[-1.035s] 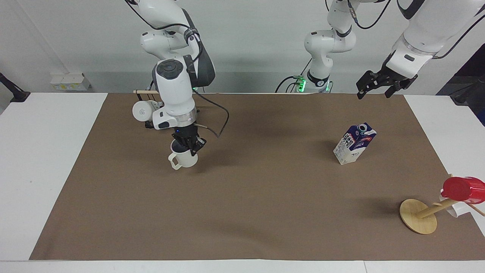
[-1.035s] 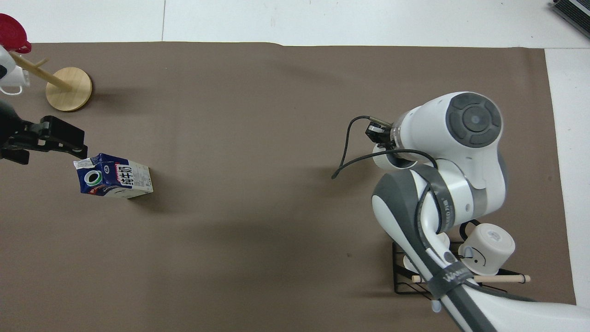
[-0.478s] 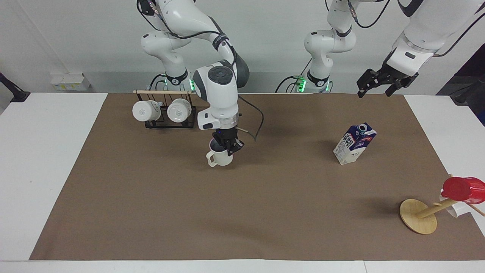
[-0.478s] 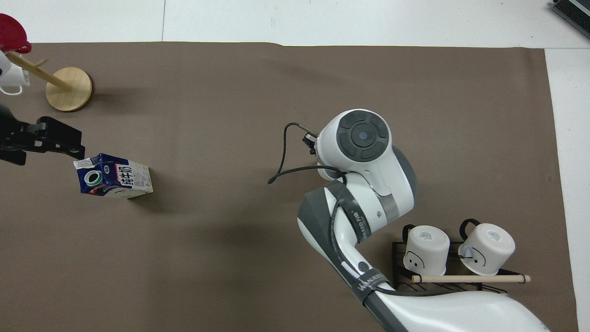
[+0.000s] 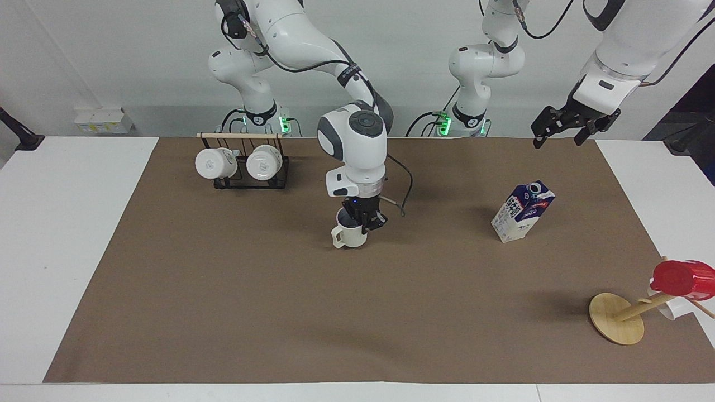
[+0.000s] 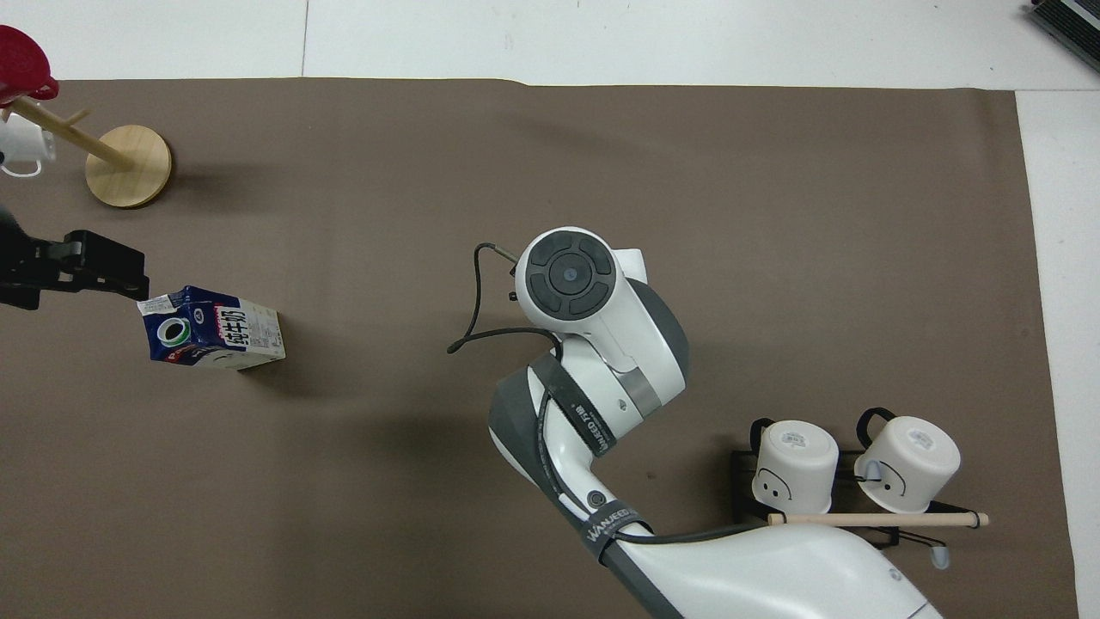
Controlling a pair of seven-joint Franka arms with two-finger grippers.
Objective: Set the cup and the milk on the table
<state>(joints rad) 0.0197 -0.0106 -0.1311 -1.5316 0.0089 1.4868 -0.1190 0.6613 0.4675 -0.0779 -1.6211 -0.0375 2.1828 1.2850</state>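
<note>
The cup (image 5: 351,237), a cream-white mug with a squared loop handle, is at the middle of the table (image 5: 357,312), low over the brown sheet or on it; I cannot tell which. My right gripper (image 5: 363,220) points straight down and is shut on the cup's rim. In the overhead view the right arm's wrist (image 6: 567,279) hides the cup. The milk (image 5: 522,212) stands on the sheet toward the left arm's end and also shows in the overhead view (image 6: 215,327). My left gripper (image 5: 560,135) hangs open and empty in the air above the milk (image 6: 86,288).
A black wire rack (image 5: 243,164) with two white mugs stands near the robots at the right arm's end (image 6: 851,473). A wooden mug tree (image 5: 617,318) carries a red cup (image 5: 681,279) at the left arm's end, farther from the robots (image 6: 129,165).
My right arm has carried the cup from beside the rack toward the table's middle and uncovered the rack. The left gripper has hardly changed height. The milk has not moved.
</note>
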